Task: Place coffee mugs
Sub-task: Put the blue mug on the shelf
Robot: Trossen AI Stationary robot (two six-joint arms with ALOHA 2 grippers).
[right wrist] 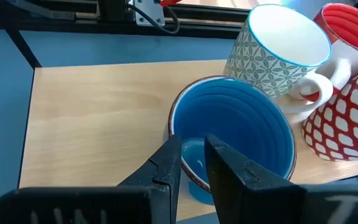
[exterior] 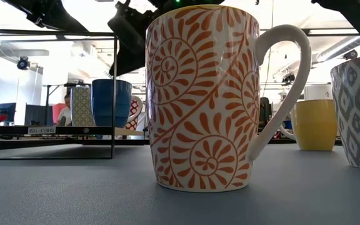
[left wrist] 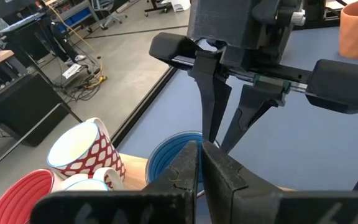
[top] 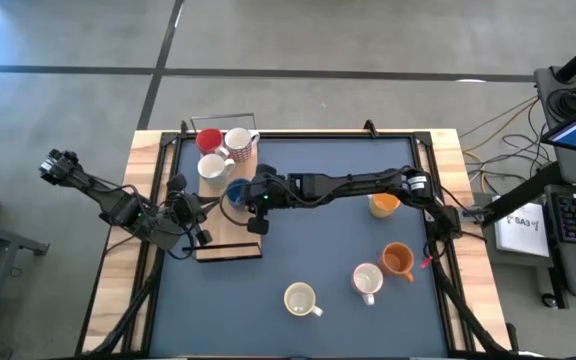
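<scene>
A dark-topped table holds a wooden board. From above, the right hand is about to grip the blue mug there. Its wrist view shows slightly parted fingers straddling the rim. The left hand waits closed. Next: close on the rim.

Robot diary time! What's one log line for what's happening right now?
right gripper: astride blue mug rim, on wooden board | left gripper: shut, waiting close by | four mugs on board
</scene>
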